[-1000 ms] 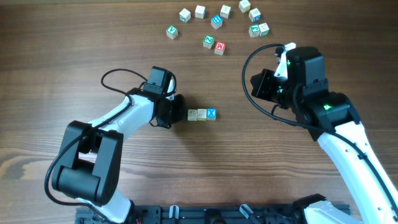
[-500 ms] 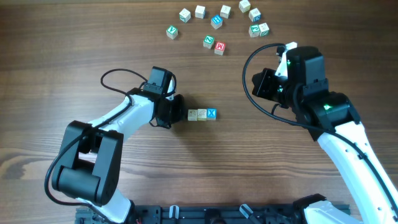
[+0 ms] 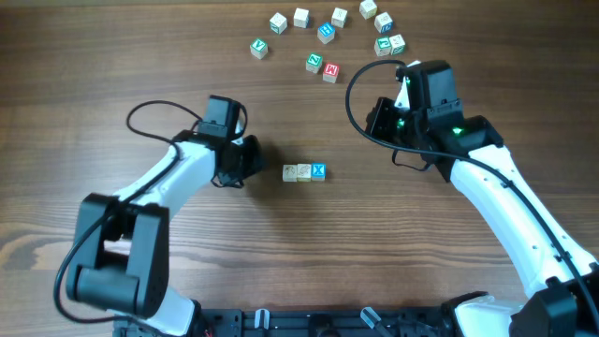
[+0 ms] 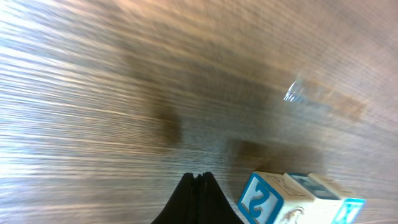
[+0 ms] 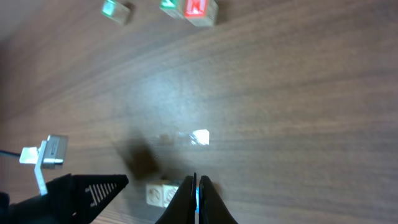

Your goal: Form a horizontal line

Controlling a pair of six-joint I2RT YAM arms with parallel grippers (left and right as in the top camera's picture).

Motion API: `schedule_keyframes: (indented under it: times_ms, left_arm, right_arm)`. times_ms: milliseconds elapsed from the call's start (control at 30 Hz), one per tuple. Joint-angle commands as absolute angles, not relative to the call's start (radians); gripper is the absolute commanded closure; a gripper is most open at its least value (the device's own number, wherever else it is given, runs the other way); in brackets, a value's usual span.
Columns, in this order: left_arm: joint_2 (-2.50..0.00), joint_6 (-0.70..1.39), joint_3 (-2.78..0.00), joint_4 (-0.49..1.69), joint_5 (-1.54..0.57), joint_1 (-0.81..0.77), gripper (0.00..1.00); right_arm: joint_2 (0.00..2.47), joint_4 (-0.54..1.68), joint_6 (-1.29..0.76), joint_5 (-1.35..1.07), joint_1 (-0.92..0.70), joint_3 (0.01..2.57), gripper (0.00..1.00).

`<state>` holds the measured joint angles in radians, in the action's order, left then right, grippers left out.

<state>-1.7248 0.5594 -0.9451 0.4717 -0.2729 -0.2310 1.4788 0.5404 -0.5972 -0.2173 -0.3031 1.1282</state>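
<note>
**Three cubes touching in a row, both claws pinched shut**

Finding the horizontal line [image 3: 304,172] nearest the base, lying mid-way across the wooden table [image 3: 84,84] between the two arms. Counting three small cubes in it, side by side and touching: two pale beige, then one with a blue X face at the end toward the right arm.

Seeing the left gripper [image 3: 254,160] low over the wood just beyond the row's beige end, near it but apart from it. Reading that claw in the left wrist view as closed to a single dark point [image 4: 199,184], gripping nothing, with the row [image 4: 292,200] showing beside the fingers to the right, mostly sharp.

Placing the right gripper [image 3: 372,120] farther back and well apart from the row, on the side of the X cube. Reading it in the right wrist view as closed too [image 5: 196,194], fingers pressed together on nothing, with the row [image 5: 163,194] partly hidden behind them.

Ending at the far edge with the loose cubes [image 3: 326,32], scattered in a rough arc with green, blue and plain faces. Noting a red-faced cube [image 3: 330,69] and a green-faced cube [image 3: 314,63] as the closest of these, side by side, well apart from both claws.
</note>
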Motion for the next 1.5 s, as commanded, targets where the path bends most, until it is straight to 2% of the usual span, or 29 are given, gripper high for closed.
schedule_keyframes:
  times_ms: [0, 200, 500, 800, 1467]
  left_arm:
    - [-1.663, 0.562, -0.936, 0.487, -0.260, -0.206, 0.96]
    - [-1.653, 0.562, -0.936, 0.503, -0.251, -0.206, 0.96]
    - [-1.653, 0.562, -0.936, 0.494, -0.096, -0.206, 0.96]
    - [-1.653, 0.562, -0.936, 0.459, -0.076, -0.206, 0.96]
    - [-1.653, 0.562, -0.936, 0.453, -0.076, -0.206, 0.95]
  right_arm:
    - [1.526, 0.478, -0.595, -0.239, -0.330, 1.138, 0.96]
    - [1.651, 0.364, -0.598, -0.173, -0.383, 1.138, 0.96]
    - [1.758, 0.174, -0.549, -0.140, -0.467, 1.138, 0.95]
    - [1.799, 0.184, -0.551, -0.002, -0.513, 1.137, 0.95]
    - [1.941, 0.176, -0.580, -0.035, -0.555, 1.137, 0.95]
